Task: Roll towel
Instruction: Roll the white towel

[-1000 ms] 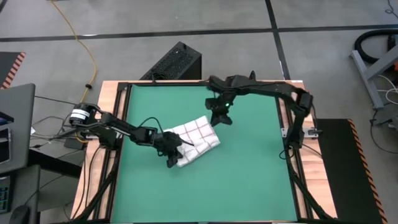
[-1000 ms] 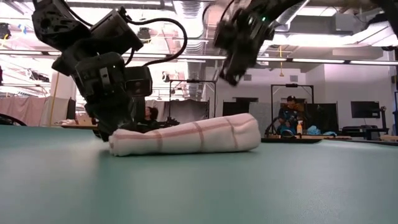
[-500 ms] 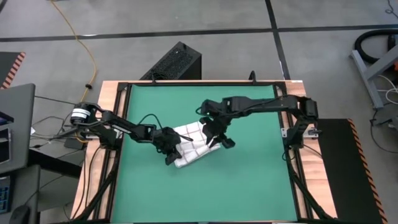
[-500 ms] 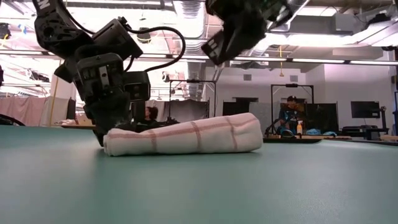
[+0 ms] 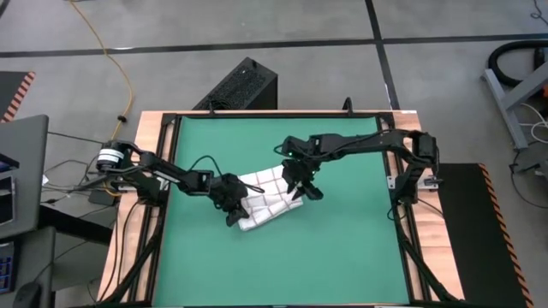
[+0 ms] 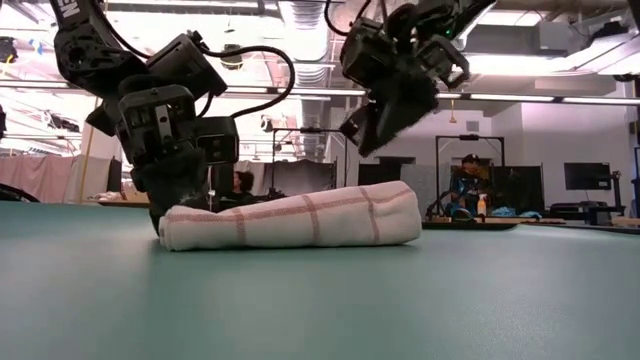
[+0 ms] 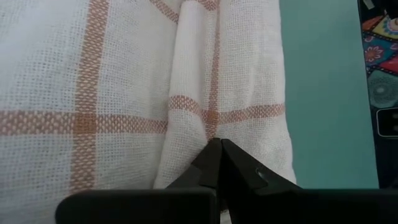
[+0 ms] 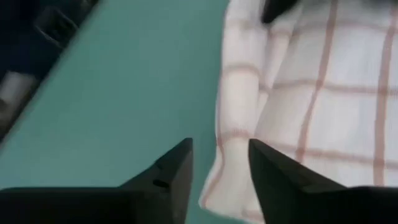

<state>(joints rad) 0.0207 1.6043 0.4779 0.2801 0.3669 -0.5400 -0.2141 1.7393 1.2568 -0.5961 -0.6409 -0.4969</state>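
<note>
The towel [image 5: 267, 198], white with thin red check lines, lies only partly rolled on the green mat [image 5: 342, 248], resting on its underside [image 6: 300, 218]. My left gripper [image 5: 233, 207] is shut at the roll's left end [image 6: 185, 215]. My right gripper [image 5: 304, 186] hangs open above the roll's right end, clear of it in the low view [image 6: 385, 120]. In the right wrist view its two fingers [image 8: 219, 158] stand apart over the edge of the towel [image 8: 311, 106] and touch nothing. My left gripper presses its shut fingertips [image 7: 214, 152] into a crease of the towel [image 7: 193, 118] near the roll's left end. The fingers slant down from the table's left side. The towel lies on the mat, its cloth slack around the tips.
Bare green mat lies on the near side and to the right of the towel. Wooden table rails [image 5: 154, 154] frame the mat. A black box [image 5: 240, 85] stands on the floor past the far edge. A person [image 6: 465, 185] sits far back in the room.
My right gripper has come from the far side of the mat toward the near edge and down, and now hangs over the towel's right end. The towel stays on the mat.
</note>
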